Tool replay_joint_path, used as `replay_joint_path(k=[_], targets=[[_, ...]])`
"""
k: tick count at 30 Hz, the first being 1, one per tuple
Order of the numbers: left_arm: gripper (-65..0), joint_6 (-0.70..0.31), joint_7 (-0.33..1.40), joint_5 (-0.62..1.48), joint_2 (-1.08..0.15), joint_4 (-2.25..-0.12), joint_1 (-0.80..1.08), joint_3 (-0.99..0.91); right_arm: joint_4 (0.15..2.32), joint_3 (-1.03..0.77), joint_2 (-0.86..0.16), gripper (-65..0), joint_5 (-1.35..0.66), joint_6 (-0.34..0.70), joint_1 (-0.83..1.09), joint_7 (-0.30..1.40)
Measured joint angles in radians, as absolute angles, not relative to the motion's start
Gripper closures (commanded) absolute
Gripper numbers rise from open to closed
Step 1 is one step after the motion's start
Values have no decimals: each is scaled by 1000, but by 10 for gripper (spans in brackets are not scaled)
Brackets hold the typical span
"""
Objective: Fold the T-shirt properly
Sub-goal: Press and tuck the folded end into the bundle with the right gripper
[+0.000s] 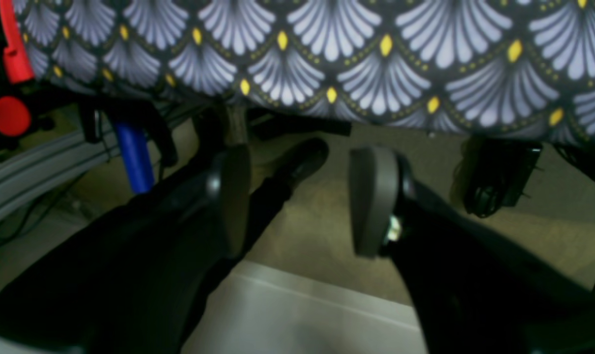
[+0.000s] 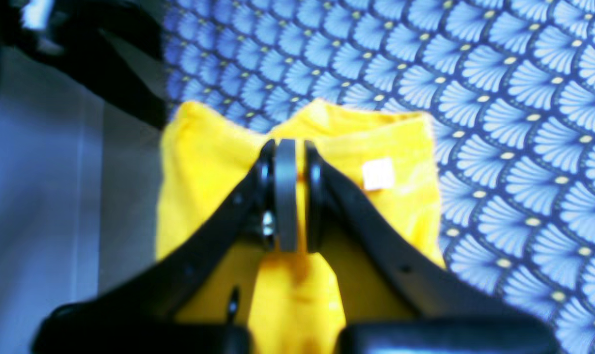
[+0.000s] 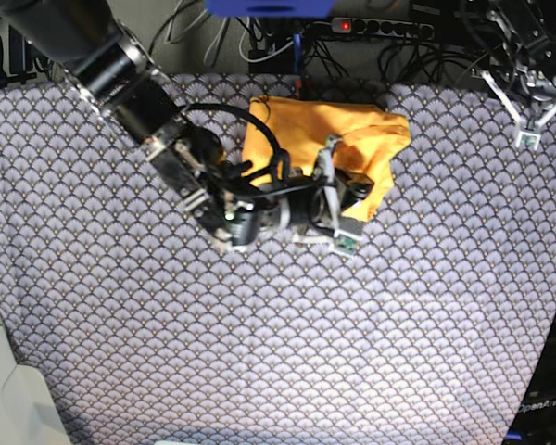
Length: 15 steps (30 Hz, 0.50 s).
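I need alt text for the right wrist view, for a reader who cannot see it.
The right claw, black and shut, pinches a bunched plain yellow-orange cloth T-shirt, which shows a small white label. The shirt lies on a blue scallop-patterned tablecloth.

The right arm reaches in from the upper left corner of the base view, stretched diagonally down and toward the middle, its wrist bent so that the right gripper is held well above the table at a slant. Its jaws are pressed together, pinching a fold of the T-shirt between the pads, as the right wrist view shows close up. The left arm is drawn back at the upper right corner of the base view, well apart from the other. The left gripper hangs past the edge with its fingers half open and nothing between them.
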<state>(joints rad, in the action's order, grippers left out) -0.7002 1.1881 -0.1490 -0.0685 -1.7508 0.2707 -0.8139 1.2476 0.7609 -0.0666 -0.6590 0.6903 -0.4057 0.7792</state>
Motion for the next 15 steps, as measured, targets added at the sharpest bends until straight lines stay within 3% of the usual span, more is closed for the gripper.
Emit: replay_joint_path(k=[10,15], targets=[[-312,-700,1187,-149,-69,-1753,282,-814,1059,795,-14,-11,-599,691,-401,648],[-312,-700,1185,-149,-68,-1754,279,-814,1171,795,-29,-11,-582,686,-395,745]])
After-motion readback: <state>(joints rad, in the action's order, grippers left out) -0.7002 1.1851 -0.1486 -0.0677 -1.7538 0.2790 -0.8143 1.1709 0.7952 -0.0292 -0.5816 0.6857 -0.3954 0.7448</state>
